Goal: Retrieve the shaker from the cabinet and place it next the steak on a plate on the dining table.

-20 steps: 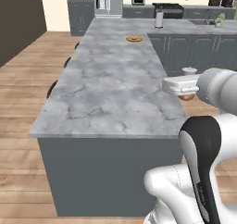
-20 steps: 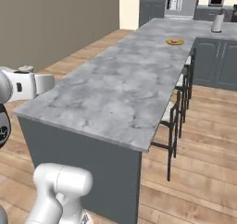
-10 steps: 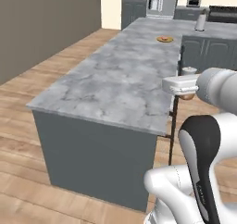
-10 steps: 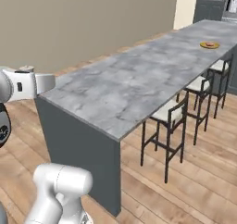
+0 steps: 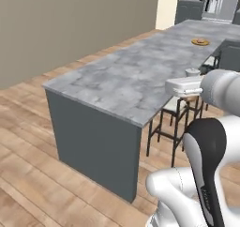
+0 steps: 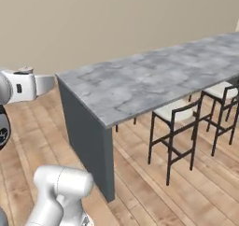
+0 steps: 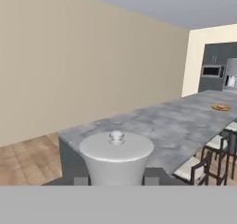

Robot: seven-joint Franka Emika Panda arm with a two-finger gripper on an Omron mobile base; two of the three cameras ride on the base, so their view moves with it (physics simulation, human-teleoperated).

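Your gripper (image 7: pixel 115 177) held the shaker (image 7: pixel 115 157) between its fingers, short of the dining table's (image 5: pixel 126 78) near end; the far plate (image 5: pixel 200 42) looked too small to make out.

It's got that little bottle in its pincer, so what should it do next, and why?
Probably drive along the dining table toward the plate. The pincer is shut on the shaker, but the plate sits at the table's far end, seemingly well beyond the arm's reach.
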